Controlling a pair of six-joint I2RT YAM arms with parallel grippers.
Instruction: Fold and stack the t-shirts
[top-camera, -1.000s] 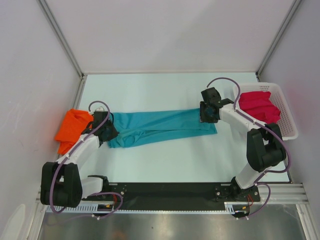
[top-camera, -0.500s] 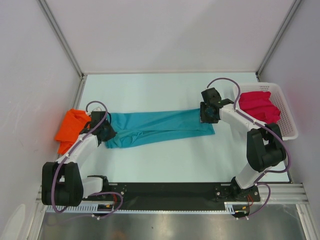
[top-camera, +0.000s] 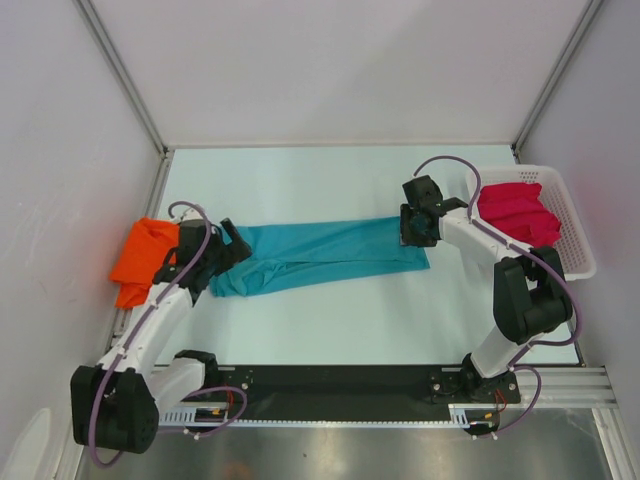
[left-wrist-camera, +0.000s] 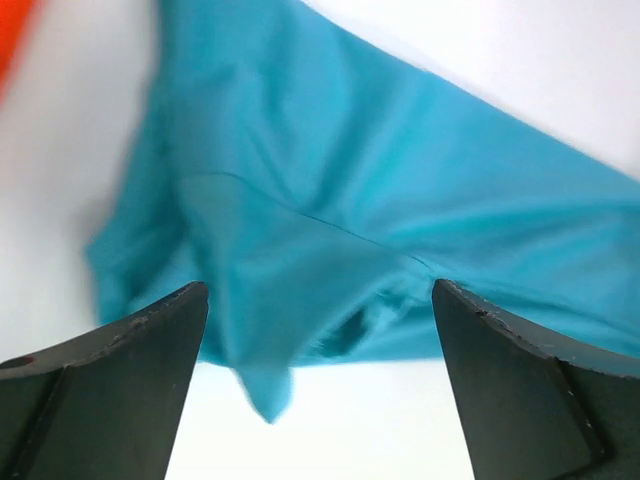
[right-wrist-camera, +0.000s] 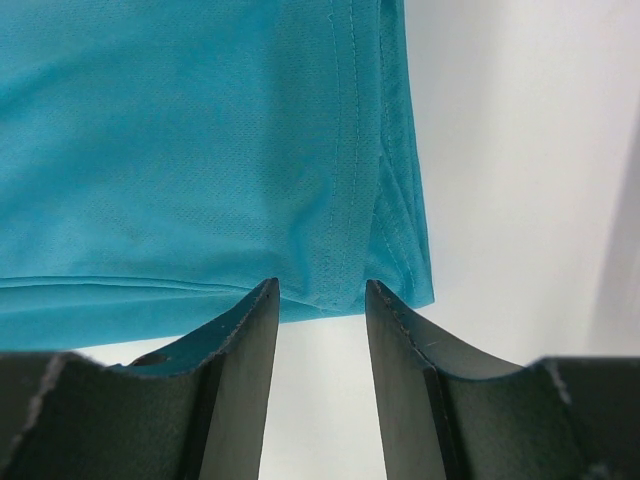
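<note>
White table (top-camera: 330, 330) carries the teal shirt (top-camera: 320, 250) stretched out between the arms; the left gripper (top-camera: 228, 243) has just sprung wide, releasing its end, while the right gripper (top-camera: 413, 238) sits half-closed at the opposite hem, grip unclear, so refolding likely comes next.

Pale table (top-camera: 330, 320), plain white walls (top-camera: 340, 70)

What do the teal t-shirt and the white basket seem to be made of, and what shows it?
Teal t-shirt: soft matte knit cloth, probably; fine weave, stitched hem, folds. White basket: likely rigid plastic; slotted walls, though too small to be sure.
</note>
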